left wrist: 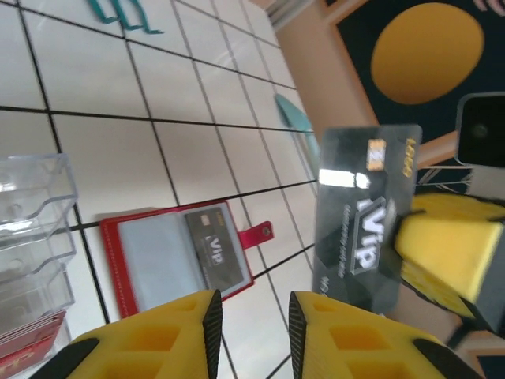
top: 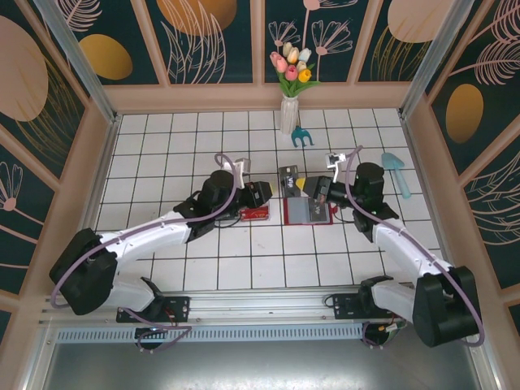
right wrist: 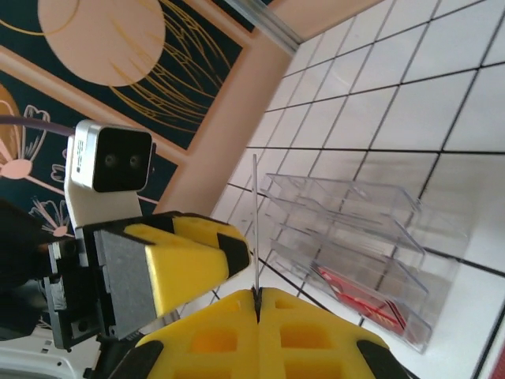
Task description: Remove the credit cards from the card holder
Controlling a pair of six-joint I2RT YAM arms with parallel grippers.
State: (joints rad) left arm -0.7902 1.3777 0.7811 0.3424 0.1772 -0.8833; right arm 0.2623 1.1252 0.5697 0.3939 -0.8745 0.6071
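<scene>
Between the shut fingers of the right gripper (right wrist: 256, 294) stands the dark grey credit card (left wrist: 359, 221). Facing it, the left gripper (left wrist: 251, 316) is a little open, empty; the card holder (left wrist: 170, 260) lies beyond. It should pinch the card's free edge squarely.

Clear box (left wrist: 31, 237) cut off at left edge; grey card (left wrist: 363, 213) print blurred.

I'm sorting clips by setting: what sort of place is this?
Likely a staged robot test cell: a white tiled tabletop walled by dark floral-print panels, with a white vase of tulips.
</scene>
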